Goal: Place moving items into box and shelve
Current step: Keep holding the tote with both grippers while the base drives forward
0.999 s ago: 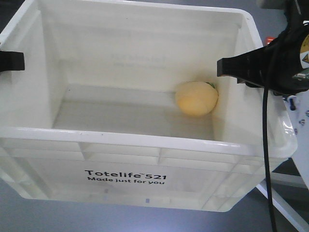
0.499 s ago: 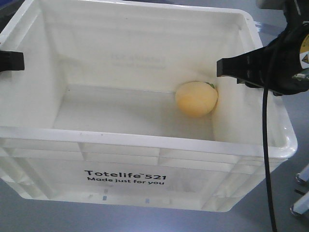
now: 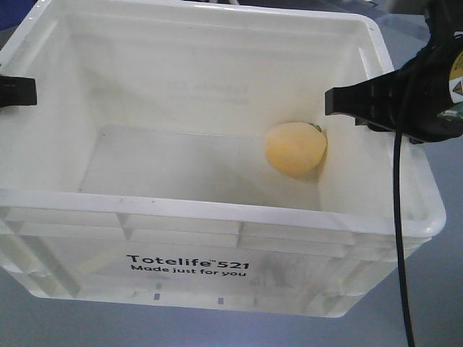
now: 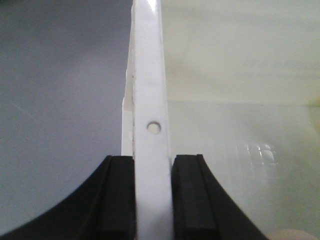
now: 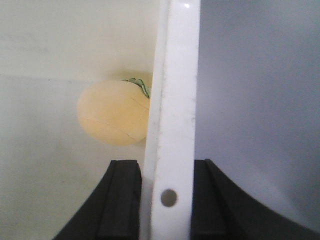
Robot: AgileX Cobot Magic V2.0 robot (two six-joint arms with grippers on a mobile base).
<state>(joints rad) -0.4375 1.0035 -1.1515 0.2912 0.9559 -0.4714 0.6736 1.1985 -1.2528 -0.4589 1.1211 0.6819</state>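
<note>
The white box (image 3: pixel 217 210) with black "Totelife 521" print fills the front view, held up by both arms. One moving item, a pale yellow-orange peach-like lump (image 3: pixel 294 148), lies on the box floor against the right wall, and shows too in the right wrist view as the lump (image 5: pixel 112 117). My left gripper (image 3: pixel 14 90) is shut on the left rim; its wrist view has the gripper (image 4: pixel 152 165) clamping the rim (image 4: pixel 147 75) between black pads. My right gripper (image 3: pixel 362 101) is shut on the right rim, seen close as the gripper (image 5: pixel 165 165) on the rim (image 5: pixel 175 75).
Grey floor (image 3: pixel 434 303) surrounds the box on all sides. A black cable (image 3: pixel 398 238) hangs from the right arm down past the box's right front corner.
The white frame seen at the lower right a second ago has slid out of view, leaving only grey floor. Both grippers keep their hold on the rims. The peach-like lump has barely shifted.
</note>
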